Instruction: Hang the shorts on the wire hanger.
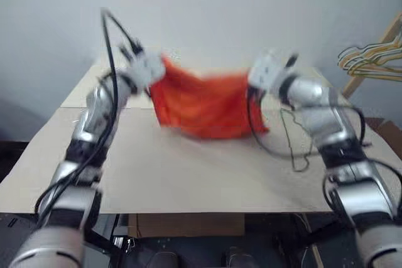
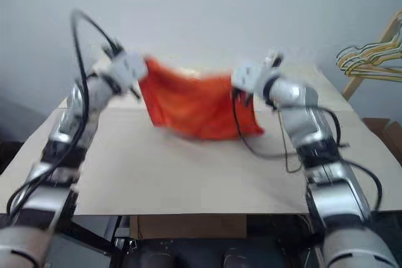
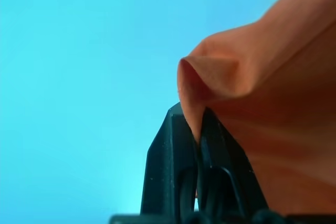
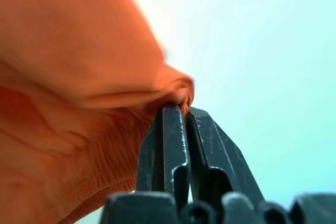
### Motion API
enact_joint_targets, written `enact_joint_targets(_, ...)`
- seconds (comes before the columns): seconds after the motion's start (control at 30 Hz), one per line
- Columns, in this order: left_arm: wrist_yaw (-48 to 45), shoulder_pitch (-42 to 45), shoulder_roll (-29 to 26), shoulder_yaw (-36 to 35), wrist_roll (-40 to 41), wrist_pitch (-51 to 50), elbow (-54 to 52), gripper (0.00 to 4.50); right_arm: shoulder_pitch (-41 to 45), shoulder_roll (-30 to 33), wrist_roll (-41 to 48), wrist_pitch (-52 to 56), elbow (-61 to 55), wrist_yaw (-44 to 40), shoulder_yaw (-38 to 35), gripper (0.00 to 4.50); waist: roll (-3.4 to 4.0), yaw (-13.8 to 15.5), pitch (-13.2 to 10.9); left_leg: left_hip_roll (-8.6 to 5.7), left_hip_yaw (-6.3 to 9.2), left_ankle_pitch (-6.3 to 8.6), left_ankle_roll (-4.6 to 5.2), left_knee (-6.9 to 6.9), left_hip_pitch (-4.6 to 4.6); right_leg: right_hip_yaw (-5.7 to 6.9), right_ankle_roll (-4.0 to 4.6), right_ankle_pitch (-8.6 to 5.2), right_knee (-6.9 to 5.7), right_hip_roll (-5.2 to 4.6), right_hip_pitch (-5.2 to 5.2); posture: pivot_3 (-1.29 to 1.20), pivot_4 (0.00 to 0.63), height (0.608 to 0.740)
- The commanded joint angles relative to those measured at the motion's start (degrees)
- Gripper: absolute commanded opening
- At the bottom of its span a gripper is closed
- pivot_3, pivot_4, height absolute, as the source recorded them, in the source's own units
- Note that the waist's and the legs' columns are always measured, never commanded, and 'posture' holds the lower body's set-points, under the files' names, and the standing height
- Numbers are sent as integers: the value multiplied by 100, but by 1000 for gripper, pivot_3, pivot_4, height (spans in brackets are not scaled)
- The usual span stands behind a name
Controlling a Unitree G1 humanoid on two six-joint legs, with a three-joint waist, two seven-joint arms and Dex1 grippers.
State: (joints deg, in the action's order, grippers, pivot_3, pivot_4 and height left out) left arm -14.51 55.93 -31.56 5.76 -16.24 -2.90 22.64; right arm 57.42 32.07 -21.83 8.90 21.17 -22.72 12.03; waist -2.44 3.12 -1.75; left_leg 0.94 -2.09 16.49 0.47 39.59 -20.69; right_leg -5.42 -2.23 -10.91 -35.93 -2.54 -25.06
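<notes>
Shorts are up in the air above the table, stretched between both arms, orange fabric sagging in the middle. Lowest part of the fabric hangs close over the tabletop toward the far side; cannot tell if it touches.

Left gripper is clenched on one upper corner of the shorts: in the left wrist view a fold of orange cloth is pinched between the two black fingers. From the head cameras that corner sits at the robot's left, gripper raised above the far-left part of the table.

Right gripper is clamped on the opposite upper corner, a bunched edge of fabric squeezed between its fingers, rest of the cloth draping away to one side. Both held corners sit at roughly the same height.

Wire hanger lies flat on the table under and just beside the right forearm, right of the shorts' hanging edge, not touching the cloth as far as I can see. Thin outline, hard to trace fully.

Bunch of coloured hangers hangs off a wooden rack at the far right, well apart from the table action.
</notes>
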Motion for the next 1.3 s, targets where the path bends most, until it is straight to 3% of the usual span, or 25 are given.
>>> enact_joint_targets(0.03,1409,538,-272,-855,-153,249,22,40,562,-45,-221,-541,277,1872,-705,0,-2,-19,10,1,9,-15,-57,-3,-42,5,0,-1,-9,-2,-49,132,0,740)
enact_joint_targets(0.1,1339,534,-505,-1091,26,464,-263,40,513,7,-160,-873,33,1990,-772,0,2,-63,14,-12,9,-22,-77,-61,-67,21,0,-1,-17,-29,-125,135,0,740)
enact_joint_targets(0.2,186,-190,-998,-1208,615,738,-1029,40,-37,111,67,-1202,-578,1569,-710,0,8,-136,19,-24,-3,-3,-70,-90,-66,157,0,-1,-5,-82,-131,139,0,740)
enact_joint_targets(0.37,-1753,-2277,-1707,-1414,1826,643,-2301,40,-1442,621,159,-2024,-1196,256,-82,0,10,-187,28,-53,-29,33,-17,-38,-71,177,-3,-3,47,-117,-85,141,0,740)
enact_joint_targets(0.47,-3344,-4175,-2303,-1598,2783,445,-3345,40,-2407,1265,-134,-2789,-1272,-696,630,0,19,-239,21,-39,-42,75,60,-1,-62,198,-20,-5,89,-122,-29,142,0,740)
enact_joint_targets(0.53,-3959,-5245,-2689,-1621,2896,424,-3892,40,-2729,1419,-173,-3046,-1163,-1014,873,0,18,-248,13,-16,-54,93,85,22,-37,199,-22,-9,87,-116,7,142,0,740)
enact_joint_targets(0.63,-4380,-6003,-3004,-1583,2772,309,-4283,40,-2952,1626,-238,-3311,-1141,-1489,1065,0,21,-241,1,-17,-74,90,83,41,-28,185,-18,-6,85,-112,6,157,0,740)
enact_joint_targets(0.7,-4620,-6443,-3224,-1433,2548,228,-4476,40,-3129,1876,108,-3399,-1457,-2160,1114,0,37,-220,-22,-8,-81,82,90,41,38,180,-11,-11,89,-95,66,160,0,740)
enact_joint_targets(0.87,-5068,-7021,-3614,-1244,2256,130,-4769,40,-3301,2272,563,-3541,-1981,-2968,1009,0,40,-209,-40,14,-86,79,97,14,215,179,15,-74,61,-82,205,152,0,740)
enact_joint_targets(1.03,-5363,-7237,-3686,-1196,2323,-17,-4918,40,-3502,2413,735,-3796,-2179,-3231,947,0,45,-220,-45,14,-103,80,97,11,227,167,25,-94,25,-87,191,140,0,740)
enact_joint_targets(1.1,-5335,-7143,-3599,-1137,2302,-50,-4916,490,-3532,2452,565,-3961,-2162,-3240,976,0,45,-224,-46,14,-106,84,97,11,226,167,24,-102,18,-87,190,138,0,740)
enact_joint_targets(1.2,-5414,-7052,-3549,-1141,2398,-26,-4951,1354,-3620,2537,465,-4104,-2130,-3198,891,854,46,-222,-48,9,-109,85,97,10,224,160,19,-108,12,-87,184,135,0,740)
enact_joint_targets(1.3,-5756,-7135,-3644,-1394,2802,-128,-5054,2309,-3803,2886,1016,-3892,-2324,-3613,683,1864,45,-209,-50,9,-108,86,97,10,224,159,19,-110,13,-90,185,136,0,740)
